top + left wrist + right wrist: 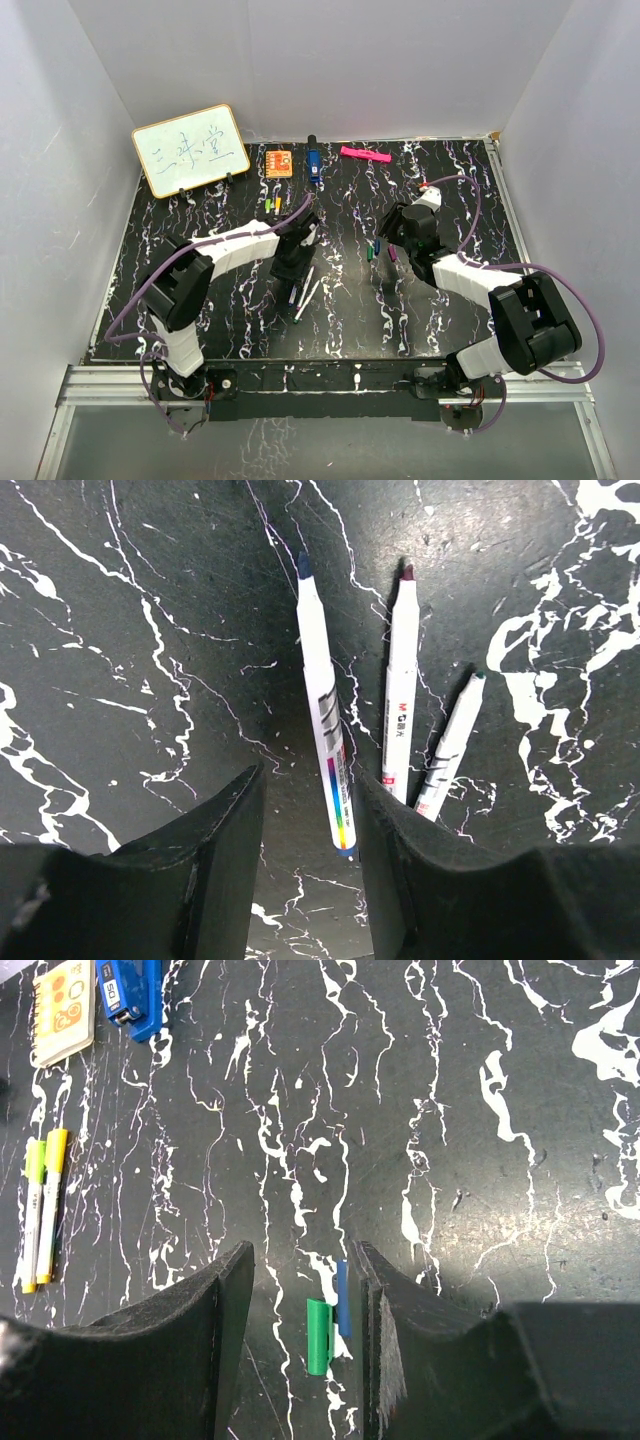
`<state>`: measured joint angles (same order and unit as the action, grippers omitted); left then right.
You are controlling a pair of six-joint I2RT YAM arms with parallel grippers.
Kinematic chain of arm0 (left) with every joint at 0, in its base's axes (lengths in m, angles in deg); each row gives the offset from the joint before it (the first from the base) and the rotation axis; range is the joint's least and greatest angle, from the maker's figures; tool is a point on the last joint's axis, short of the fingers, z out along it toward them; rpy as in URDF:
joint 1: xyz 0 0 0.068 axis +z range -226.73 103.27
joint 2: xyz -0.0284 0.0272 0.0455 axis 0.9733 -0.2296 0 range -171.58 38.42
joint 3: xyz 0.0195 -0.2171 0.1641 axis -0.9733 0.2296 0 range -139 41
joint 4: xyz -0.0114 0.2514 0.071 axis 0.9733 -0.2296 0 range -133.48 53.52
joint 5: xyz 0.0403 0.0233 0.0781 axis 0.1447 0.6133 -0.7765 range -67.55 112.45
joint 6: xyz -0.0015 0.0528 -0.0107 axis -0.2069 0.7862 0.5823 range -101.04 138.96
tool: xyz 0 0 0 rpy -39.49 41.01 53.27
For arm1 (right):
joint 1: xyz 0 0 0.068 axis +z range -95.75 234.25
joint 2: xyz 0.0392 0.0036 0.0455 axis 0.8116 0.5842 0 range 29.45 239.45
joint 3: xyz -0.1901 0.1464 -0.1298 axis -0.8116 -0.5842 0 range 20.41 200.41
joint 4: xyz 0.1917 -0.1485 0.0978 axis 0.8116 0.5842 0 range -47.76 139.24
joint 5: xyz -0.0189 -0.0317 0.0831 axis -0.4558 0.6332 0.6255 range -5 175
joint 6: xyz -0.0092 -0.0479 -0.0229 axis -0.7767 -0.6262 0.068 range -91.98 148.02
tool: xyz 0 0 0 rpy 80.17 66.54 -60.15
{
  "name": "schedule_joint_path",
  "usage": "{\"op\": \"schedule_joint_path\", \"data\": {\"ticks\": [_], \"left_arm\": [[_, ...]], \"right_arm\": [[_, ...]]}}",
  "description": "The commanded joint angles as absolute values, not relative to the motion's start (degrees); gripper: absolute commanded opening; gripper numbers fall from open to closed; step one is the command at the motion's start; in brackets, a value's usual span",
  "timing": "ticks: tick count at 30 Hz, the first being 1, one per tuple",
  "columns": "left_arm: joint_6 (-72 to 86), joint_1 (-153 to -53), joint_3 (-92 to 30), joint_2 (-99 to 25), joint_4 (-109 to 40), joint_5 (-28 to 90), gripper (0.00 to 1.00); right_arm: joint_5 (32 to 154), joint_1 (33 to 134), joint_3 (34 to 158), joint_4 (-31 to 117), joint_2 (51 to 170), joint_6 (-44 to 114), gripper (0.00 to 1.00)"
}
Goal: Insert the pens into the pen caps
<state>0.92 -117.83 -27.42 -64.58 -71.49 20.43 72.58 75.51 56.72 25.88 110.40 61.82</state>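
Observation:
Three white pens lie side by side on the black marbled table (200, 330): a blue-tipped pen (322, 710), a maroon-tipped pen (400, 680) and a green-tipped pen (450, 745). My left gripper (310, 810) is open just above them, with the blue-tipped pen's rear end between its fingers, near the right one. From above the pens (304, 290) lie just in front of the left gripper (291, 264). My right gripper (303, 1275) is open over a green cap (319, 1336) and a blue cap (343, 1298), which lies on the table below the right finger. A magenta cap (392, 254) lies near the right gripper (388, 240).
Two capped pens, yellow and green (45, 1210), lie to the left. An orange spiral notebook (279, 162), a blue stapler (313, 163) and a pink bar (364, 154) lie at the back. A whiteboard (190, 149) stands at the back left. White walls surround the table.

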Motion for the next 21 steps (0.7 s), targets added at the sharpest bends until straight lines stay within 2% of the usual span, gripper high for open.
{"op": "schedule_joint_path", "data": {"ticks": [1, 21], "left_arm": [[0.2, -118.1, -29.3, -65.5, -73.5, 21.2, 0.39], [2.4, -118.4, -34.3, -75.2, -78.1, 17.6, 0.38]], "right_arm": [[73.1, 75.4, 56.9, 23.2, 108.7, 62.5, 0.41], [74.8, 75.4, 55.5, 20.7, 109.0, 62.7, 0.41]]}}
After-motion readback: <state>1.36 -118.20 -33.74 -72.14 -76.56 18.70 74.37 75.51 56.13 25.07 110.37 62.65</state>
